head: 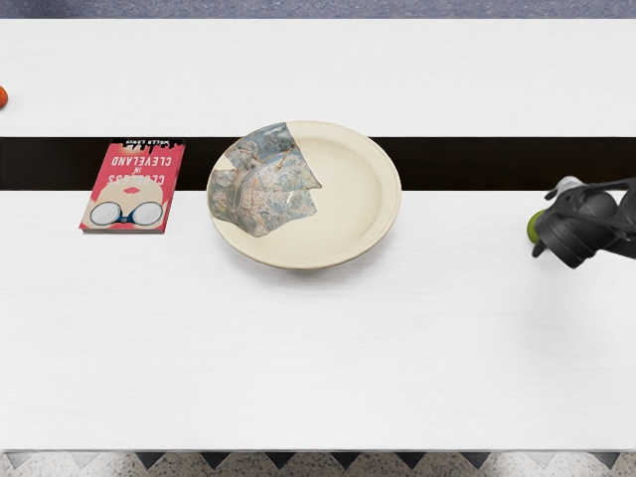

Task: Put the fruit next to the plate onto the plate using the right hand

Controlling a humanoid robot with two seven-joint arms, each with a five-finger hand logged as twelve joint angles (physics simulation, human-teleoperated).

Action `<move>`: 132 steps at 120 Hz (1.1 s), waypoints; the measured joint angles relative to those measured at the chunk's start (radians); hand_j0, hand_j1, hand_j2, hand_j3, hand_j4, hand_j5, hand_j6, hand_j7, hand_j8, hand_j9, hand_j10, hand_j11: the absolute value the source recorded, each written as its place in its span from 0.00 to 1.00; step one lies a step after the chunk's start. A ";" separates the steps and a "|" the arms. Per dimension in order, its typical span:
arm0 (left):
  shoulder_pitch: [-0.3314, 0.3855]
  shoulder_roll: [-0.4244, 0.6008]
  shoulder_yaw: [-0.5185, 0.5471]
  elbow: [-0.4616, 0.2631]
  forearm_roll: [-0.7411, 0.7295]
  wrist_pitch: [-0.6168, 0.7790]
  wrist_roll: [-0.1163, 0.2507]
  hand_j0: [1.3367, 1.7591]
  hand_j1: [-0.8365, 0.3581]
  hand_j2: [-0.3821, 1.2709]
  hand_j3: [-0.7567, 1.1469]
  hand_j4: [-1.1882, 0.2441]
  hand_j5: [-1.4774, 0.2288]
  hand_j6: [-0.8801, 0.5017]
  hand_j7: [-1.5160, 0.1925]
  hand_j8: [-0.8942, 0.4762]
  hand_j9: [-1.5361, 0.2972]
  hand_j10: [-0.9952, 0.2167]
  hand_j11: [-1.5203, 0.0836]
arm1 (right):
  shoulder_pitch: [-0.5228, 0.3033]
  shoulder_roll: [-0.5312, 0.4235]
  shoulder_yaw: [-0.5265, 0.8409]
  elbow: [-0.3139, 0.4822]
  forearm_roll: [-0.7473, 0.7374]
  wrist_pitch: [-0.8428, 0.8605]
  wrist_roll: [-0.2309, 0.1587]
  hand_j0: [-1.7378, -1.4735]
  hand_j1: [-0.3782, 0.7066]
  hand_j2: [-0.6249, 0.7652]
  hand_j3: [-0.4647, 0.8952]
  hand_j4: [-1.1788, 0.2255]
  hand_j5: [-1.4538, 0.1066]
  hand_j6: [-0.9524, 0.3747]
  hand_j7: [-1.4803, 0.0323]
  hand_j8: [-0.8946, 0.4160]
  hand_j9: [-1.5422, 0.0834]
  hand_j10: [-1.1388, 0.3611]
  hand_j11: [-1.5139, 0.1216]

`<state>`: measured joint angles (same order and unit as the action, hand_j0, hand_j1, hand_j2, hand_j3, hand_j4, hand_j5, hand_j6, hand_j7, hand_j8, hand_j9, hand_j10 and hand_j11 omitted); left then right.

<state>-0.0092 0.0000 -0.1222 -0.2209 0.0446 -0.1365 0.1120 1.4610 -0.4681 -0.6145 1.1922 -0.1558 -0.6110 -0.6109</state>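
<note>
A cream plate point(348, 199) sits at the table's middle, with a patterned bluish patch point(263, 181) covering its left part. My right hand point(574, 224) enters from the right edge, black and grey, well to the right of the plate. A small green fruit point(536, 226) peeks out at the hand's left side, mostly hidden by it. Whether the hand grips the fruit or only rests over it is unclear.
A red book point(133, 186) lies left of the plate. A small orange object point(2, 96) shows at the far left edge. A dark band point(477, 163) runs across the table behind the plate.
</note>
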 joint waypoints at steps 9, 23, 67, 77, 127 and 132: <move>0.000 0.000 0.000 0.000 0.000 0.000 0.000 0.76 0.99 0.23 0.40 0.83 0.87 0.64 0.89 0.65 0.84 0.82 0.95 | -0.007 -0.002 0.005 -0.003 0.000 0.001 0.000 0.31 0.52 0.43 0.34 0.50 0.53 0.40 0.57 0.36 0.56 0.44 0.54; 0.000 0.000 0.000 0.000 0.000 0.000 0.000 0.76 0.99 0.23 0.40 0.83 0.87 0.64 0.89 0.65 0.84 0.82 0.95 | -0.026 -0.010 0.052 -0.005 -0.003 0.001 -0.001 0.33 0.54 0.52 0.34 0.39 0.39 0.42 0.42 0.40 0.42 0.38 0.40; 0.000 0.000 0.000 0.000 0.000 0.000 0.000 0.76 0.99 0.23 0.40 0.83 0.87 0.64 0.89 0.65 0.84 0.82 0.95 | -0.268 -0.244 0.757 -0.003 0.018 0.408 -0.002 0.34 0.67 0.70 0.34 0.52 0.19 0.56 0.26 0.55 0.24 0.49 0.21; 0.000 0.000 0.000 0.000 0.000 0.000 0.000 0.76 0.99 0.23 0.40 0.83 0.87 0.64 0.89 0.65 0.84 0.82 0.95 | -0.361 -0.230 1.026 -0.008 0.054 0.629 -0.002 0.34 0.68 0.70 0.34 0.54 0.17 0.58 0.25 0.57 0.23 0.51 0.19; 0.000 0.000 0.000 0.000 0.000 0.000 0.000 0.76 0.99 0.23 0.40 0.83 0.87 0.64 0.89 0.65 0.84 0.82 0.95 | -0.301 0.302 1.221 -0.394 -0.148 0.835 0.000 0.35 0.61 0.61 0.34 0.52 0.15 0.56 0.23 0.54 0.20 0.46 0.16; 0.000 0.000 0.000 0.000 0.000 0.000 0.000 0.76 0.99 0.23 0.40 0.83 0.87 0.64 0.89 0.65 0.84 0.82 0.95 | -0.300 0.319 1.211 -0.415 -0.163 0.836 0.001 0.36 0.59 0.59 0.34 0.51 0.16 0.54 0.23 0.53 0.21 0.45 0.16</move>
<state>-0.0092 0.0000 -0.1223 -0.2209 0.0447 -0.1365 0.1119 1.1614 -0.1487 0.5968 0.7769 -0.3191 0.2248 -0.6102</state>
